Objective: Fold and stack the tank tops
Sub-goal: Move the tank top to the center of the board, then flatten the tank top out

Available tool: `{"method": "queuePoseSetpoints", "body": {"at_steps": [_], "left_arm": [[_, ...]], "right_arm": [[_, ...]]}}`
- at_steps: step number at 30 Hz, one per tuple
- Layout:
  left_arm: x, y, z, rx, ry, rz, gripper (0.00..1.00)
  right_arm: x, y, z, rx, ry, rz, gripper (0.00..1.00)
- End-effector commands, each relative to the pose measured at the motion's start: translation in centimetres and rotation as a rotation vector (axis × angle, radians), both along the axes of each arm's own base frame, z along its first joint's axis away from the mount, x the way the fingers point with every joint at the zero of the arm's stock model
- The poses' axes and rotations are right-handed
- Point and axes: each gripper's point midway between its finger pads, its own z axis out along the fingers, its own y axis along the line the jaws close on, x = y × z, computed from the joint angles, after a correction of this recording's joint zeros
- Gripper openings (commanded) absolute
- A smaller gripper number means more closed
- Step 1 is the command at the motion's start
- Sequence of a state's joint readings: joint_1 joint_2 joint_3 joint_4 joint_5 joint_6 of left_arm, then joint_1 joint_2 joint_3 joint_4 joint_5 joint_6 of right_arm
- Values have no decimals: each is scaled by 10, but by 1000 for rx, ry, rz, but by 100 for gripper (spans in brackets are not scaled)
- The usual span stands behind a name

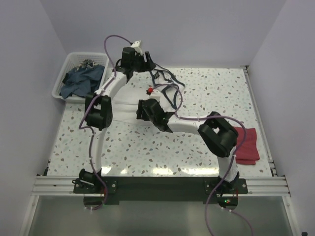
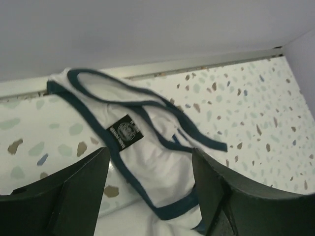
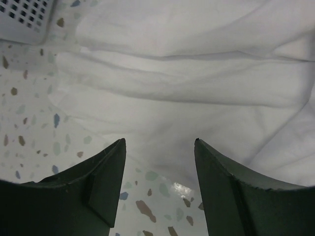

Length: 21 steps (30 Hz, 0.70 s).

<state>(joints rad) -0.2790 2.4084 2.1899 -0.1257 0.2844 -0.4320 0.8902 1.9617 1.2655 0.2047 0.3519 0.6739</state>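
The white tank top (image 1: 125, 101) lies spread at the table's middle back, its navy-trimmed straps (image 1: 170, 81) pointing to the far edge. My left gripper (image 1: 149, 64) hovers open over the neck end. In the left wrist view the navy-edged neckline and black label (image 2: 125, 132) lie between and beyond the open gripper (image 2: 150, 151), and nothing is held. My right gripper (image 1: 141, 111) stands open at the top's near hem. The right wrist view shows the wrinkled white cloth (image 3: 187, 83) just ahead of that gripper (image 3: 160, 141). The dark red tank top (image 1: 246, 145) lies folded at the right.
A white basket (image 1: 69, 66) holding blue cloth (image 1: 81, 81) stands off the table's far left corner; its corner (image 3: 24, 14) shows in the right wrist view. The speckled table (image 1: 147, 152) is walled on three sides. Purple cables loop over both arms.
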Motion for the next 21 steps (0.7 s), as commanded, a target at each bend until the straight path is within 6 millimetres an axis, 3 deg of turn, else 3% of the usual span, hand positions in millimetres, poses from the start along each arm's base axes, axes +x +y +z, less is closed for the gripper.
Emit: {"method": "queuePoseSetpoints", "body": {"at_steps": [1, 2, 3, 4, 5, 6, 7, 8, 9, 12, 16, 17, 19, 20, 21], "left_arm": [[-7, 12, 78, -32, -198, 13, 75], [-9, 26, 59, -4, -160, 76, 75], [-15, 35, 75, -9, -175, 120, 75], [-16, 44, 74, -9, -164, 163, 74], [-20, 57, 54, 9, -122, 224, 74], [-26, 64, 63, -11, -121, 261, 73], [-29, 71, 58, -6, -106, 301, 72], [-34, 82, 40, 16, -69, 355, 71], [-39, 86, 45, 8, -72, 377, 70], [-49, 101, 25, 31, -18, 456, 69], [-67, 116, -4, 67, 85, 531, 66], [-74, 120, -16, 77, 113, 544, 66], [-85, 121, -12, 41, 125, 559, 66], [-98, 122, -29, 43, 166, 562, 65], [-107, 122, -19, 0, 162, 569, 65]], "right_arm": [[7, -14, -24, -95, 44, -58, 61], [10, -15, -27, -103, 55, -60, 61], [11, -17, -34, -111, 75, -58, 59], [6, -19, -50, -135, 122, -40, 57], [11, -24, -54, -125, 151, -54, 55], [11, -28, -59, -129, 175, -56, 49], [8, -36, -65, -146, 204, -63, 46], [8, -46, -69, -160, 216, -81, 43], [8, -53, -69, -172, 221, -93, 35], [5, -85, -69, -229, 253, -135, 26], [4, -139, -72, -267, 348, -183, 21], [9, -165, -75, -284, 373, -218, 21], [12, -194, -68, -298, 388, -255, 21], [22, -223, -66, -307, 399, -310, 21], [28, -238, -58, -302, 389, -344, 22]]}}
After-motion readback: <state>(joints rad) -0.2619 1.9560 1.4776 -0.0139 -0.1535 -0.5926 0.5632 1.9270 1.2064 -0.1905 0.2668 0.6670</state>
